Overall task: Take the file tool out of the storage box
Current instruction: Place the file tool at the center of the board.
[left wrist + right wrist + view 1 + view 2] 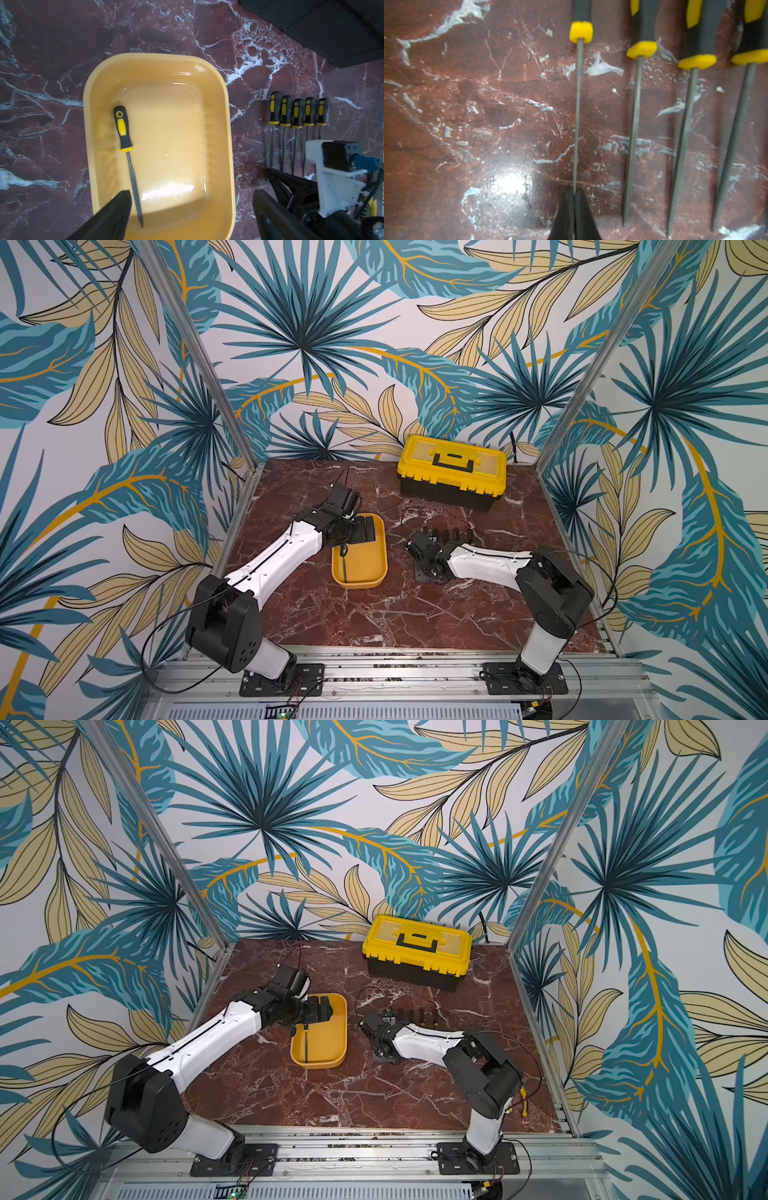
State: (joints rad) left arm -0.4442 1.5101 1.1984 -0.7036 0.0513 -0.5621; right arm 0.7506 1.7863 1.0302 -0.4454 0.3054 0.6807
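1. Table (374,614). A red marbled surface across the lower centre of both top views. It carries every item.

2. Toolbox (452,472). Black body and yellow lid, closed, at the upper right of the table and well apart from both arms. Judging by the task, it plays no part in this step.

3. Storage box (360,584). A shallow yellow-orange tray just left of the table's centre, with its long axis running up the frame. It has no lid, so it can be reached from above.

4. Left gripper (368,529). It hangs over the upper end of the storage box, jaws spread wide with nothing between them. That spread suits a descent astride a handle.

5. Right gripper (574,194). It sits low on the table to the right of the storage box, clenched on the shaft tip of the end file (581,33). This is the nearest to the storage box in a row of files (297,113): five lying parallel, handles level. The tip pinch probably serves to square this file with its neighbours.

6. File tool (123,128). Black-and-yellow handle, grey shaft. It lies flat inside the storage box. In both top views only the shaft shows, beside the box's left wall, and the left gripper hides the handle. Extraction has not yet begun. The gap on the wall side looks narrow, so that finger needs careful placement.
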